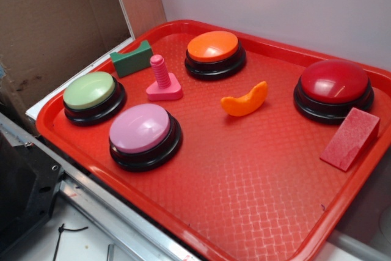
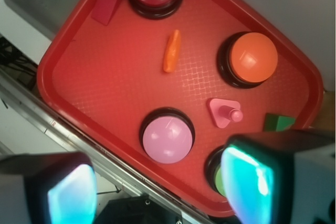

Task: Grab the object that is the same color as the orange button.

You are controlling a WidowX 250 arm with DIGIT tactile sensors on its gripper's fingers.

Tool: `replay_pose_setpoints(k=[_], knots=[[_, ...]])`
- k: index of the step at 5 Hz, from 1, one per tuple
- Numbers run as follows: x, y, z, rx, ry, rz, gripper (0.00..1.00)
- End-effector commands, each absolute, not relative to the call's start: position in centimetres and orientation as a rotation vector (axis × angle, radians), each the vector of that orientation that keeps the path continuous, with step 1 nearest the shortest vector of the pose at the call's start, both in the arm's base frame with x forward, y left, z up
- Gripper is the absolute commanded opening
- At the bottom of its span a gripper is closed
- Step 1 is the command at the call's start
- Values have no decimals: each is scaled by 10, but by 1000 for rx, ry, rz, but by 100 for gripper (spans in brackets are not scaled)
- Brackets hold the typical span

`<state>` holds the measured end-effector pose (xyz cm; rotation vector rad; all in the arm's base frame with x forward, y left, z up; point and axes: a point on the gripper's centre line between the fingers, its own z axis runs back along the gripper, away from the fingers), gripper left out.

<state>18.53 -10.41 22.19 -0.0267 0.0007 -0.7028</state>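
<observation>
Four dome buttons sit on the red tray [image 1: 201, 200], and the orange button [image 1: 214, 47] is the one that matters here, so I'm using it as the anchor. The crescent [image 1: 245, 101], same orange, rests on its curved edge, ends up, a little in front of that button and slightly toward the red button [image 1: 335, 82], clear of both with open tray all around it. The pink bolt [image 1: 162, 80] stands on the other side of the orange button, near the green block [image 1: 131, 58], with the pink button [image 1: 143, 129] and green button [image 1: 91, 91] further toward the front edge. A red wedge [image 1: 350, 139] sits just in front of the red button. The gripper [image 2: 157, 192] is high above the tray's front edge, nowhere near anything, and the fingers [image 2: 247, 182] are spread wide with nothing between them, which makes sense for a start pose. My guess: nothing's begun yet, and the arm needs to travel over to the crescent and line up across its narrow width. It looks smooth and curved, so it could squirt out of a sloppy pinch.
</observation>
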Motion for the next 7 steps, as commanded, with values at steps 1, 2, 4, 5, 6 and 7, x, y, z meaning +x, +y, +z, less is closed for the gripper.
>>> replay_pose_setpoints(k=[1,2,4,5,6,7], knots=[[272,-115,201,78,-64,-807,100],[305,-117,183,101,-7,-574,100],[312,-120,106,107,167,-371,100],[298,-116,79,100,216,-456,100],[289,-111,62,88,238,-487,100],[287,-111,55,87,248,-492,100]])
